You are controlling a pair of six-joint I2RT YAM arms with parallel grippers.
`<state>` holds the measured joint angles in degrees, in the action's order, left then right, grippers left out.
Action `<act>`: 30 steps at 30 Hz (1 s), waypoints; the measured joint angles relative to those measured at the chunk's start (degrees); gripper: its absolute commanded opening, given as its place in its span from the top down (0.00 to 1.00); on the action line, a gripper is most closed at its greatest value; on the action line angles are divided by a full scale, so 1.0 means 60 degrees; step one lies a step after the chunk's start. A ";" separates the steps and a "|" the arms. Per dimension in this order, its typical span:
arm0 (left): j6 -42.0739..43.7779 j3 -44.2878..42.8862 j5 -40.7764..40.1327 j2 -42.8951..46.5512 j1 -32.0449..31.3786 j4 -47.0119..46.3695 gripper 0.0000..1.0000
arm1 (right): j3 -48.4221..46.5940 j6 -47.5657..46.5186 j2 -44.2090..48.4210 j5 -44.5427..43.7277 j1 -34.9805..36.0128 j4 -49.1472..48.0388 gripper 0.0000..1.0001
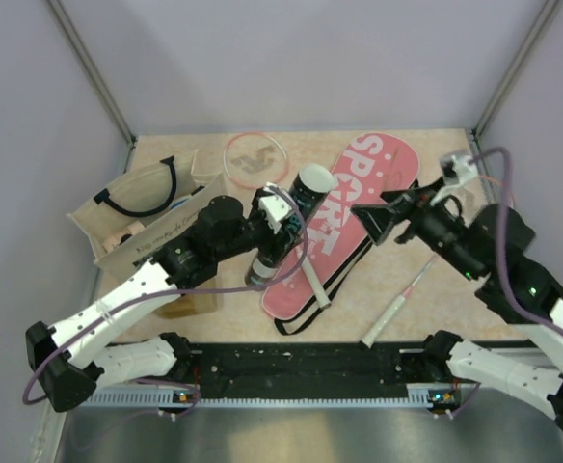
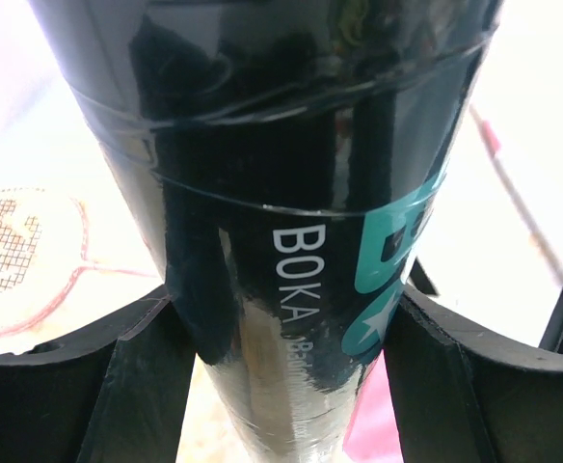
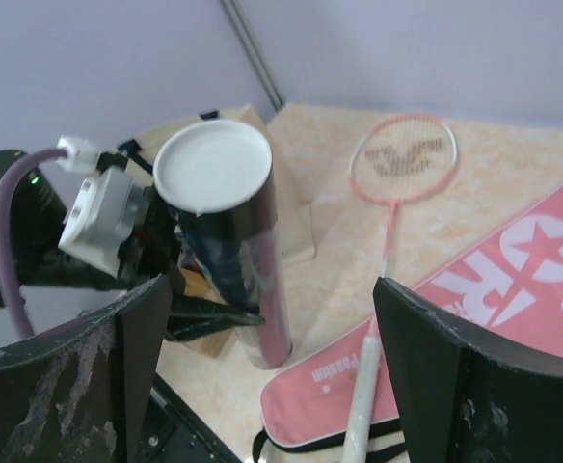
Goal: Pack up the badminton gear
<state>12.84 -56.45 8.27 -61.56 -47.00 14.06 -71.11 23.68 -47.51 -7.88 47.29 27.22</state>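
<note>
My left gripper (image 1: 280,227) is shut on the black tube with teal lettering (image 1: 286,227), which stands about upright with its white cap (image 1: 315,178) on top and its lower end by the pink "SPORT" cover (image 1: 359,212). The tube fills the left wrist view (image 2: 281,193) between the fingers (image 2: 137,386). One pink-rimmed racket (image 1: 255,159) lies at the back, its handle (image 1: 317,289) on the cover. The second racket's handle (image 1: 386,320) lies right of the cover, its head hidden under my right arm. My right gripper (image 1: 383,220) is open above the cover, facing the tube (image 3: 238,231). The shuttlecock is out of view.
A beige tote bag with black handles (image 1: 142,207) stands at the back left. A small brown cardboard box (image 1: 190,304) sits under my left arm, also in the right wrist view (image 3: 200,338). Purple walls enclose the table.
</note>
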 measured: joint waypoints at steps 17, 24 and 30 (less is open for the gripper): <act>-0.5173 -0.0692 0.2197 0.0780 0.0004 -0.3107 0.80 | 0.3683 -0.1089 0.1413 0.3362 0.0036 -0.4295 0.12; -0.6003 -0.0280 0.2714 0.0823 0.0025 -0.4084 0.80 | 0.4470 -0.0466 0.0321 0.4794 0.0102 -0.5654 0.17; -0.6200 -0.0087 0.2929 0.0772 0.0022 -0.4178 0.69 | 0.4619 -0.0219 -0.0098 0.5366 0.0164 -0.6116 0.32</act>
<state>-24.36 -56.97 25.85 -56.93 -46.87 -11.00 -43.40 22.37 -48.10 24.32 48.27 -9.47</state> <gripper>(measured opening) 0.732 0.752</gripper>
